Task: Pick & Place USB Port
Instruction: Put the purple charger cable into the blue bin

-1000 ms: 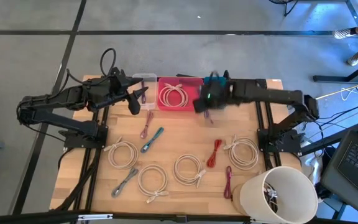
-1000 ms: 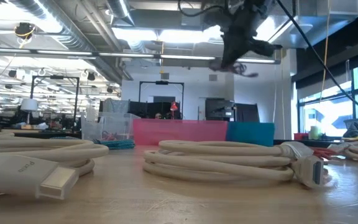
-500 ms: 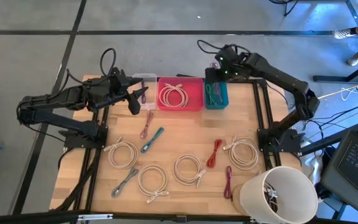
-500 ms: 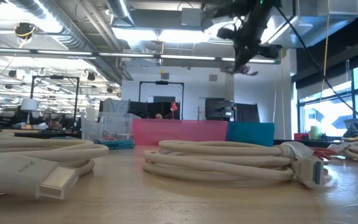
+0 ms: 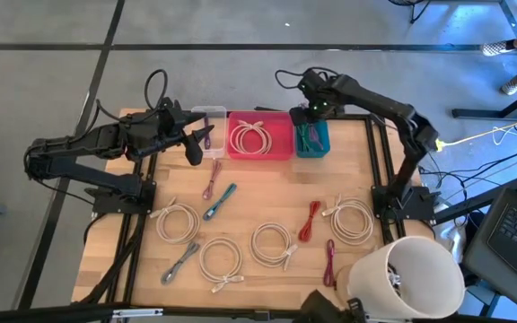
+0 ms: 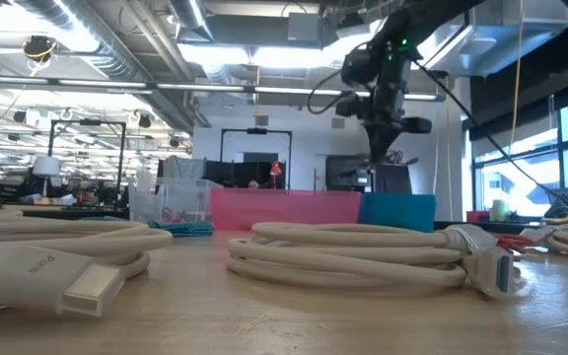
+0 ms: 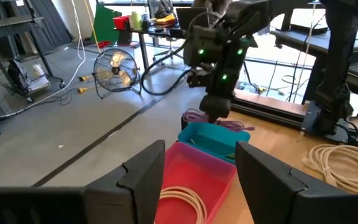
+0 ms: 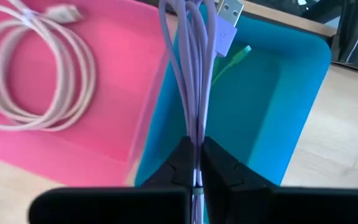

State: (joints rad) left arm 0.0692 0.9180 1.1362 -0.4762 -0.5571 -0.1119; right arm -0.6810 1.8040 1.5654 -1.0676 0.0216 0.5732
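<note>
My right gripper [image 5: 309, 115] points down over the teal bin [image 5: 319, 144] at the table's far edge, shut on a bundled purple USB cable [image 8: 194, 74]. The low view shows that gripper [image 6: 383, 148] and the cable [image 6: 398, 158] above the teal bin [image 6: 397, 210]. A green cable [image 8: 238, 56] lies in the teal bin [image 8: 272, 93]. The pink bin [image 5: 260, 135] beside it holds a white coil [image 8: 36, 74]. My left gripper [image 7: 194, 180] waits open at the far left, level, facing the bins. My right gripper pinches the bundle's doubled strands [image 8: 195, 146] between its two fingers, coming from above and pointing down. The strands run on past the fingertips, with the USB plug [image 8: 229, 11] at the far end. The cable hangs clear above the teal bin.
A clear bin [image 5: 209, 117] stands left of the pink one. White coils [image 5: 178, 220] [image 5: 272, 242] [image 5: 353, 220], red cables [image 5: 309, 220], a teal cable [image 5: 220, 202] and others lie over the table's middle and near part. A white bucket [image 5: 402, 278] stands at the near right corner.
My right gripper has swung with the purple cable from over the table in front of the bins to above the teal bin. It has tipped to point more steeply down and has sunk toward the bin. The cable stays hanging from the shut fingers.
</note>
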